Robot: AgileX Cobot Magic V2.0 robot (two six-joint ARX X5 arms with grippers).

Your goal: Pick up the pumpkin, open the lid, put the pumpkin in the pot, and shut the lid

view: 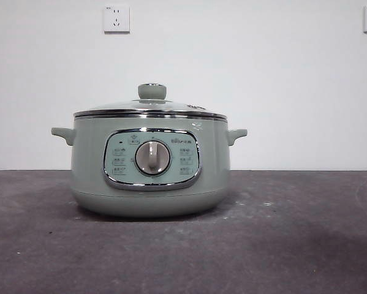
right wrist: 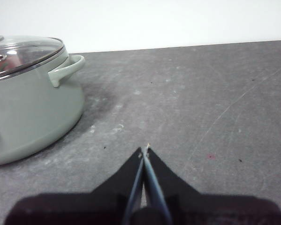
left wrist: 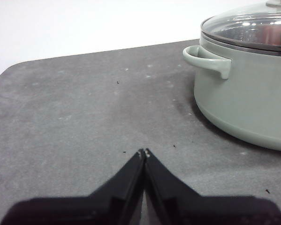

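the front view looks level across the bench (view: 306, 245), close on the pot (view: 149, 165). each wrist view looks down over its tool, from opposite sides; all three share the pot.

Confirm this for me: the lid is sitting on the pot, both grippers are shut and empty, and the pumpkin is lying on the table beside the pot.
One part is wrong: no pumpkin lies on the table in any view. A reddish shape shows through the lid in the left wrist view, probably the pumpkin inside. The rest holds: the lid sits on the pot, and the left gripper and right gripper are shut and empty.
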